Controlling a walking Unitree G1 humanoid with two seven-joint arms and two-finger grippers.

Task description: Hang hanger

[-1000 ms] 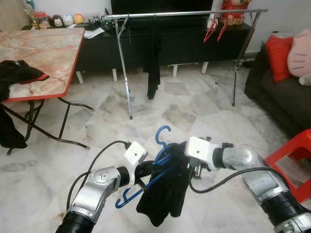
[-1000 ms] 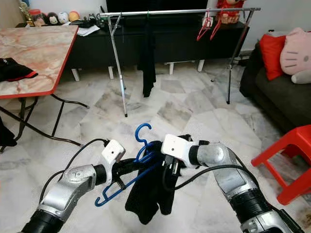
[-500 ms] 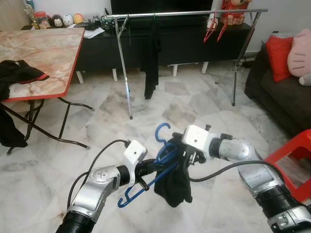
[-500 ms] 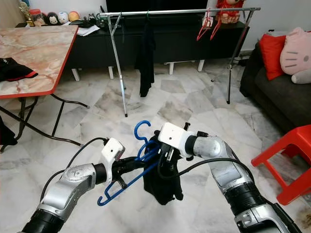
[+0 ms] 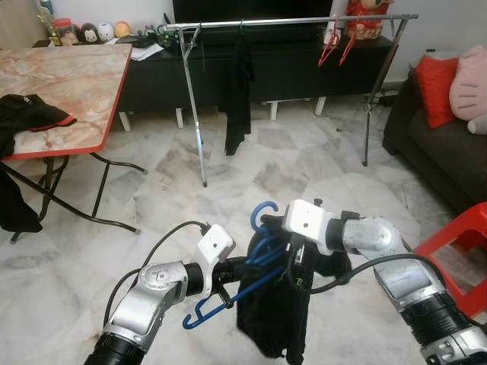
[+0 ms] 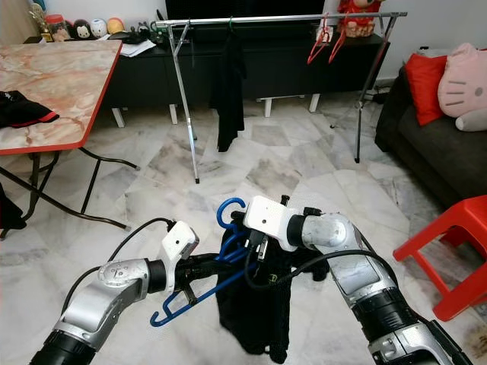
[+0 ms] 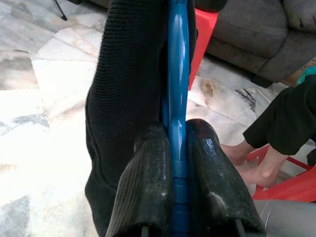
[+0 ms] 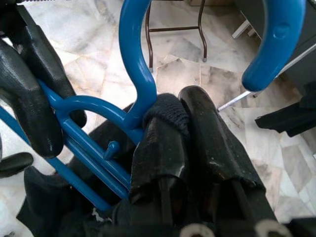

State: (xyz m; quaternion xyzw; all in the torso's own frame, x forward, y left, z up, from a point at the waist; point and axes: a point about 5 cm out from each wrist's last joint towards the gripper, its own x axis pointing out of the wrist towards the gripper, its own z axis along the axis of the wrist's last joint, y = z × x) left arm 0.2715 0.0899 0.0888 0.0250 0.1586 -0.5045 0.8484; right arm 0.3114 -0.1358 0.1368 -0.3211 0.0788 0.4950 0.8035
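at far left a folding table [image 5: 68, 84] carries a dark cloth, well apart from the work. low and left of centre, the left gripper [image 7: 176, 170] is clamped on a bar of the blue hanger [image 5: 255, 258], its two pads squeezing the plastic from both sides. the hanger sits tilted in front of the robot, hook up, one arm dipping toward the floor. a black garment [image 6: 255, 300] is draped over it and hangs down between the two arms. just to the right, the right gripper [image 8: 185, 136] is pinched on a fold of that garment right beside the hanger's neck; it seems to hold cloth alone, though the fold hides the fingertips. the clothes rail [image 5: 289, 21] stands well ahead across the floor, already bearing a dark garment and red hangers.

the risks, as i judge them: the garment lies unevenly and could slide off the low arm if the right gripper lets go early. the thin bar could twist in the left gripper's grasp. trailing cloth could snag on the walk.
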